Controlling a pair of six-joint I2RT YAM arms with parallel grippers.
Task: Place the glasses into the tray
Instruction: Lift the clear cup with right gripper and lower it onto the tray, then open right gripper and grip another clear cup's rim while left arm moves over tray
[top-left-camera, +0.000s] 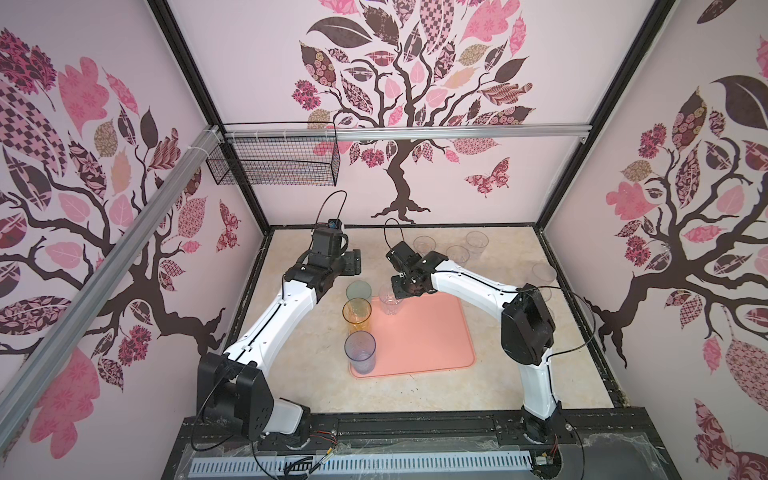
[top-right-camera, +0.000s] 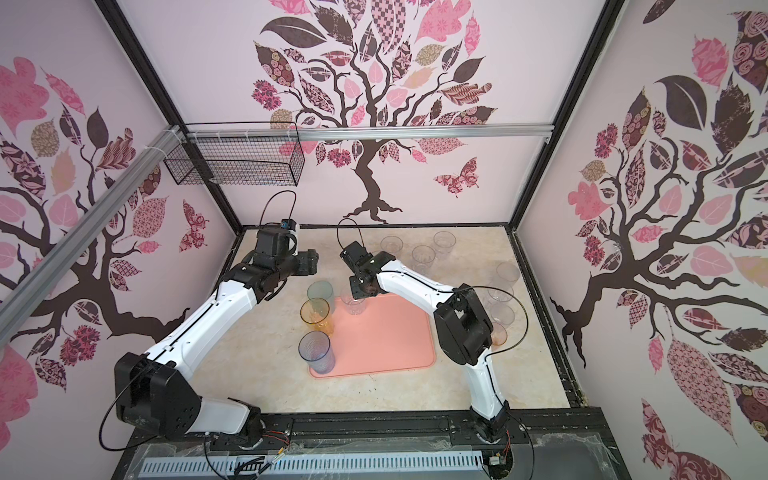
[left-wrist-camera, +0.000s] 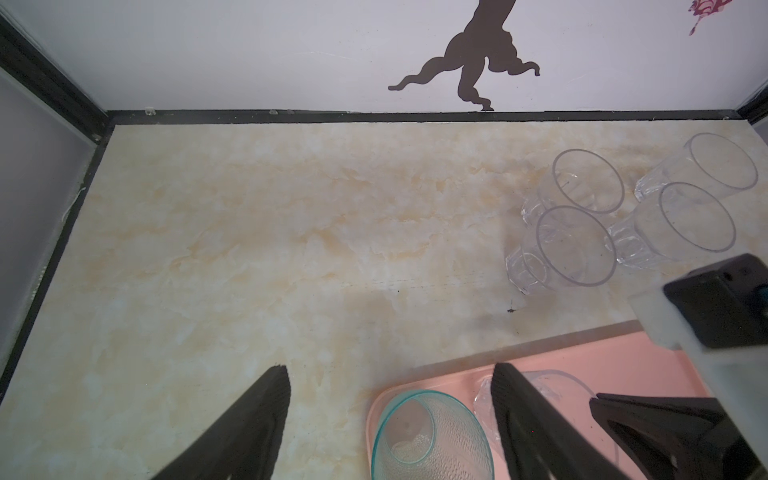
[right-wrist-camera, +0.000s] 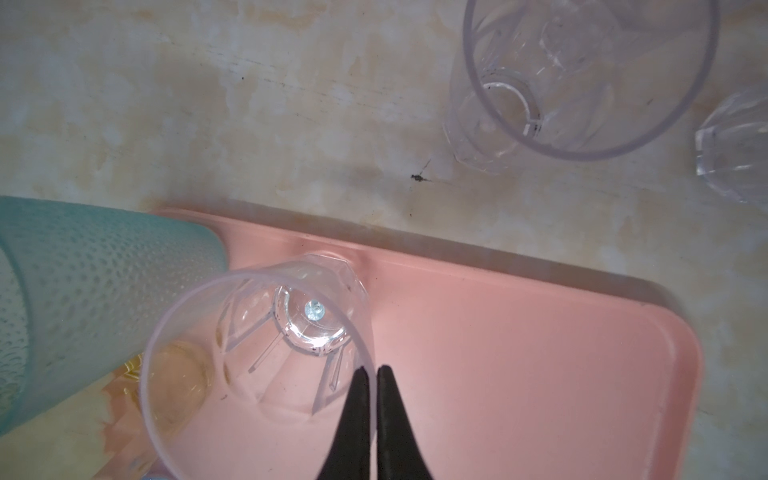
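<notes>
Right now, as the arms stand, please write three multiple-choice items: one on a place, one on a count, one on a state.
1. Where does the teal glass stand?
A. in the wire basket
B. at the tray's far left corner
C. by the right wall

2. How many tall tinted glasses line the tray's left side?
A. one
B. three
C. five

3. How are the right jaws?
A. wide open
B. shut on nothing
C. shut on the clear glass's rim

Key: 1B, tray rim shows beside it in the left wrist view; 2B, teal, amber and blue; 3C, they pinch its wall in the right wrist view.
</notes>
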